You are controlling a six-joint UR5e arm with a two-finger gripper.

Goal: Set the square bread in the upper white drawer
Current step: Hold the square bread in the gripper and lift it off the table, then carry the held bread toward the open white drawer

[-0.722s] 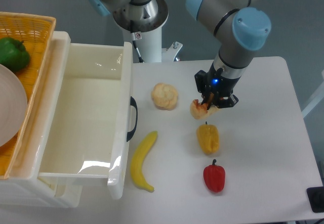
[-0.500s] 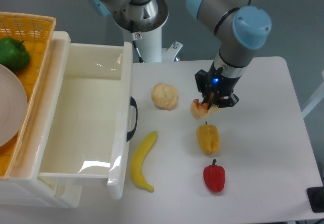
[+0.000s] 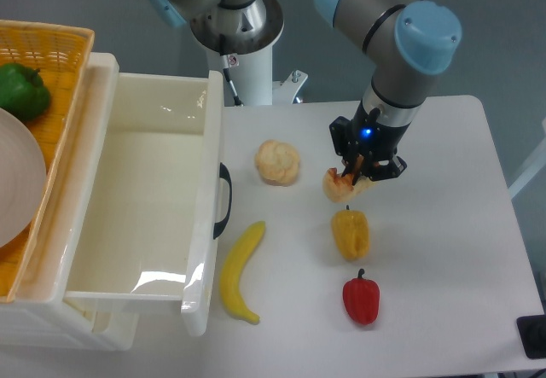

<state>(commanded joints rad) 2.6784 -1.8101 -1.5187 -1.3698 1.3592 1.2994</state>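
The square bread [image 3: 338, 187] is a small tan slab with a golden crust, held tilted well above the white table, right of centre. My gripper [image 3: 353, 175] is shut on it from above, and its body hides the bread's upper right part. The upper white drawer [image 3: 145, 199] stands pulled open at the left, its dark curved handle [image 3: 224, 200] facing the table. The inside of the drawer is bare. The bread is well to the right of the drawer.
A round cream bun [image 3: 278, 162] lies left of the gripper. A yellow pepper [image 3: 351, 234] and a red pepper [image 3: 361, 299] sit below it, a banana [image 3: 240, 270] near the drawer front. An orange basket [image 3: 34, 96] with a green pepper [image 3: 22, 90] is far left.
The gripper and the bread have shifted very slightly right and up. Everything else is where it was.
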